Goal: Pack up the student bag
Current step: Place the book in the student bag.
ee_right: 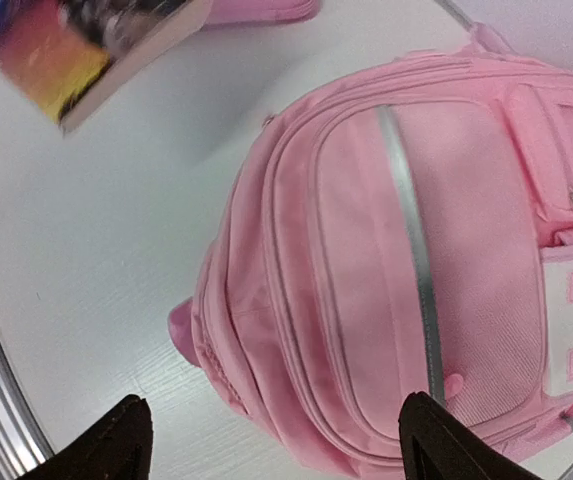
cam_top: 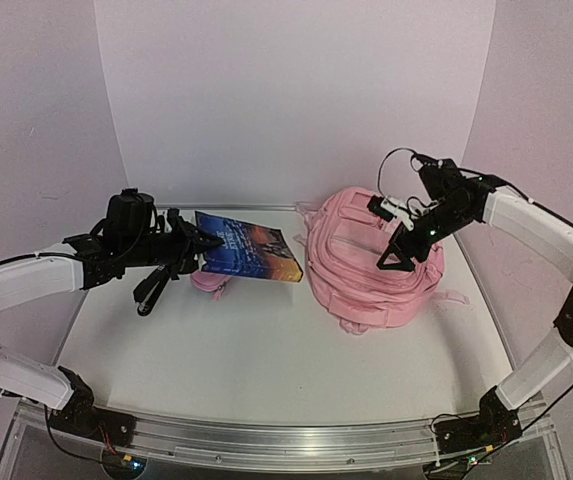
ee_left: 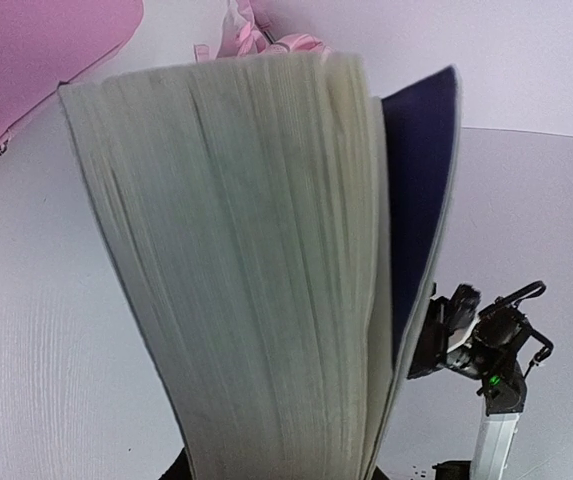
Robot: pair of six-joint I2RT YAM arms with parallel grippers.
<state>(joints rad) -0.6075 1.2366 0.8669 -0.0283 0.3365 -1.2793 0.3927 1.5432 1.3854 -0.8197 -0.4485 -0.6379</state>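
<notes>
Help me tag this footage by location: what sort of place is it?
Probably a robotics lab cell: a white table boxed in by plain backdrop panels, arms bolted to a metal rail, and staged props, the student bag and a book.

The student bag [cam_top: 366, 272] lies on the table [cam_top: 266, 350], right of the book [cam_top: 251, 252].

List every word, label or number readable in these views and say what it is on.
book: pale lettering on its blue and orange cover, too blurred to read.
student bag: no words or logo visible.
Nothing can be quoted.
</notes>
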